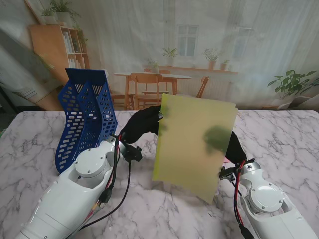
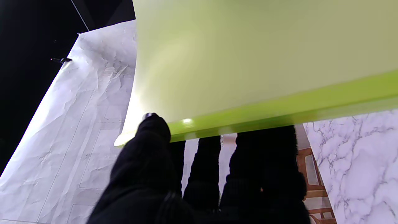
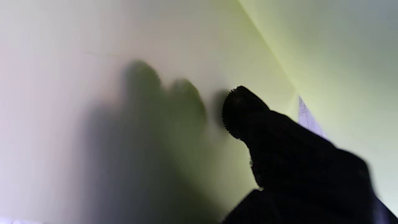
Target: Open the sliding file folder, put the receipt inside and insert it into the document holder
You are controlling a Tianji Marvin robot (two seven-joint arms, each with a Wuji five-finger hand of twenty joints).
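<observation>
A yellow-green translucent file folder (image 1: 194, 144) stands tilted off the table, held in my right hand. My left hand (image 1: 142, 124), in a black glove, is part open at its upper left edge; in the left wrist view the thumb and fingers (image 2: 155, 137) are on either side of the folder's bright green spine (image 2: 279, 112). My right hand (image 1: 234, 147) is mostly hidden behind the folder's right side, and its fingers show through the plastic as a dark blur. In the right wrist view the thumb (image 3: 248, 124) presses a folder sheet (image 3: 93, 46) with the fingers shadowed behind it. No receipt can be made out.
The blue perforated document holder (image 1: 84, 117) stands upright at the left, just beyond my left arm. The marble table (image 1: 40, 144) stretches to both sides. Black cables (image 1: 119, 179) hang from the left wrist.
</observation>
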